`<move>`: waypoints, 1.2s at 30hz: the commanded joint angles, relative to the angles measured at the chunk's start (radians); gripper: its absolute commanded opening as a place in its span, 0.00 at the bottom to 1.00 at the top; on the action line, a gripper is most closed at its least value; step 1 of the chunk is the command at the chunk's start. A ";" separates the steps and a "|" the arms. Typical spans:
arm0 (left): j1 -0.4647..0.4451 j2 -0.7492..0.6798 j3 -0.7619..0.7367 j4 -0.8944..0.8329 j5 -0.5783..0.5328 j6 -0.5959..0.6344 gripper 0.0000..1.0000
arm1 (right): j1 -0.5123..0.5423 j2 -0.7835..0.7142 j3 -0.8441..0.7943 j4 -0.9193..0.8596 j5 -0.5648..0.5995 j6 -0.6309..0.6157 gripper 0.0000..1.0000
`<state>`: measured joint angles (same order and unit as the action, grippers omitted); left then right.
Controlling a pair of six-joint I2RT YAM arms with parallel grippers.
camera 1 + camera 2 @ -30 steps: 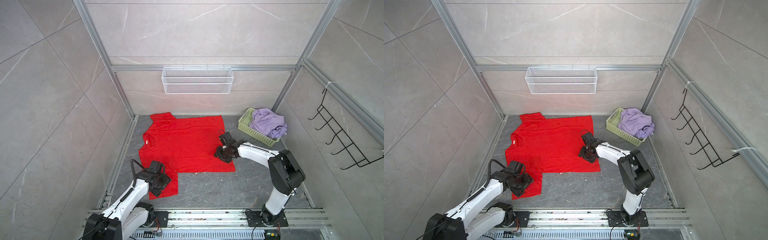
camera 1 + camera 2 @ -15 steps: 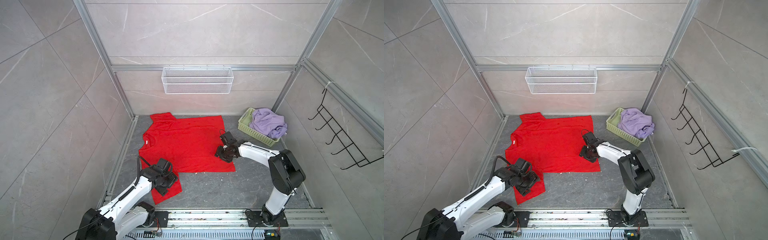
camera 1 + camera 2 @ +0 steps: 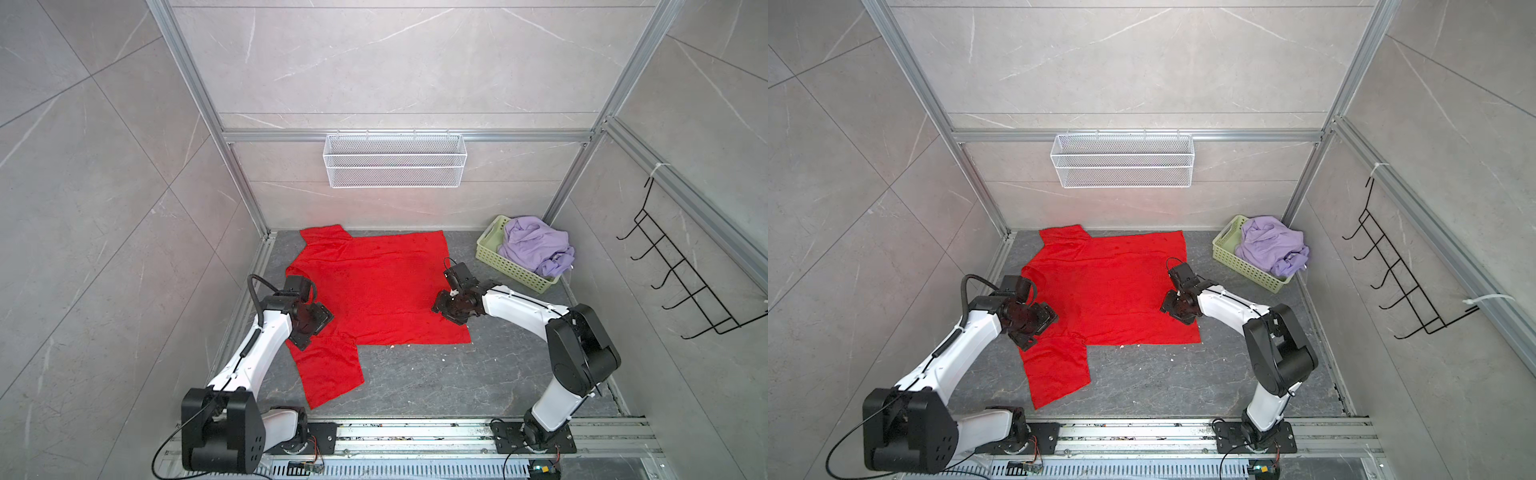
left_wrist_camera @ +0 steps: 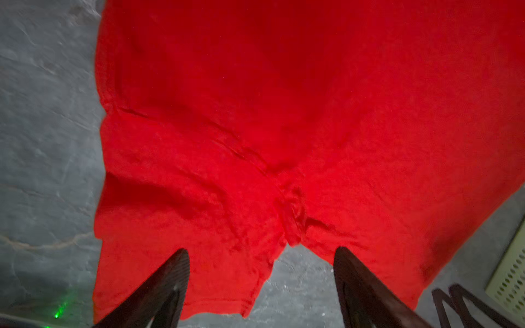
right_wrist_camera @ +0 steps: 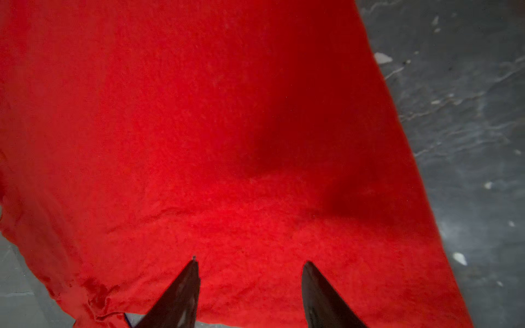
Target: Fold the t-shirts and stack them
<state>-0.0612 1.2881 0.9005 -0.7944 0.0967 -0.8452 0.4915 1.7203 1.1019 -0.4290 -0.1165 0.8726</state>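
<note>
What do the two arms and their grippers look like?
The left arm and right arm have white link shells and black joint housings. A thick black cable loops off the left wrist; a thinner one curls at the right wrist. The left gripper and right gripper are black, each with two tapering fingers. Both bases sit on a silver rail.

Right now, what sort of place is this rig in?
Likely a purpose-built robot test cell dressed as a laundry corner: aluminium frame with tile-look panels, two robot arms mounted on a front rail, red t-shirt spread flat, lilac t-shirt in a green basket.
</note>
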 commanded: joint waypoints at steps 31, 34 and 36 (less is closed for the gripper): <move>0.192 -0.284 -0.293 -0.014 0.059 -0.053 0.82 | 0.000 -0.090 -0.178 -0.113 0.123 -0.069 0.59; 0.194 -0.178 -0.172 0.065 0.115 0.046 0.81 | -0.001 -0.069 -0.059 -0.131 0.141 -0.101 0.59; 0.192 -0.083 -0.080 0.123 0.148 0.123 0.81 | -0.001 -0.045 0.025 -0.124 0.153 -0.117 0.59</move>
<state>0.1253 1.1229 0.7139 -0.7570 0.1898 -0.8394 0.4904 1.6527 1.0157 -0.5308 -0.0090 0.8032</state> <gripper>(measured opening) 0.811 0.591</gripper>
